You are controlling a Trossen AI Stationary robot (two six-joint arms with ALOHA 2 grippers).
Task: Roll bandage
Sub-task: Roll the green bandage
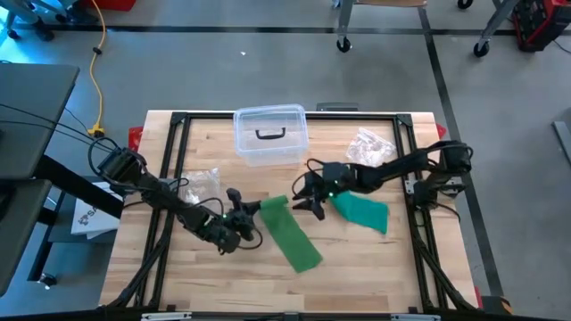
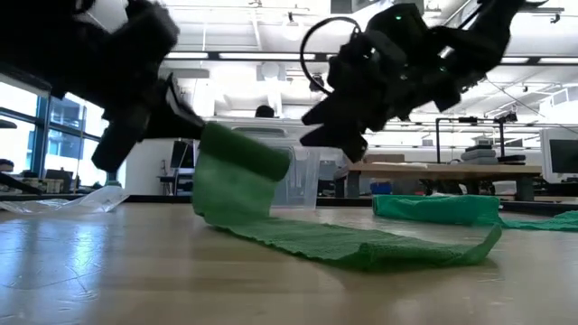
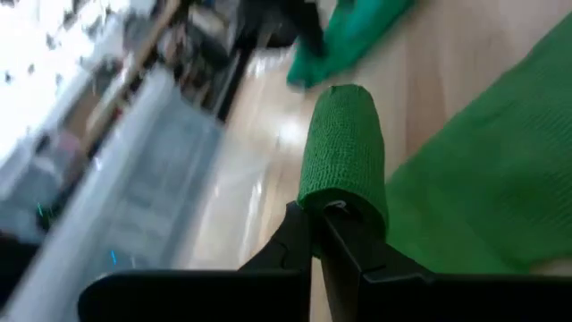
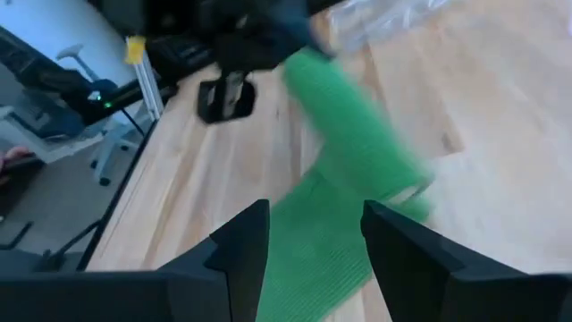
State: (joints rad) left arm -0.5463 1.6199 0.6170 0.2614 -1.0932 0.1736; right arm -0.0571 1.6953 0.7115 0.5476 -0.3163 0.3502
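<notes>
Green bandage (image 1: 291, 234) trails across your table (image 1: 375, 267); your left gripper (image 3: 317, 228) clamps its rolled end, while your right gripper (image 1: 310, 198) hovers nearby, fingers apart.

Two dark jointed arms, black cables, tapered black fingers (image 4: 241, 246).

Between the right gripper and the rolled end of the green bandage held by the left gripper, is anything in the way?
Nothing solid: in the high view, the right gripper and the roll held by the left gripper are separated only by bare table.
</notes>
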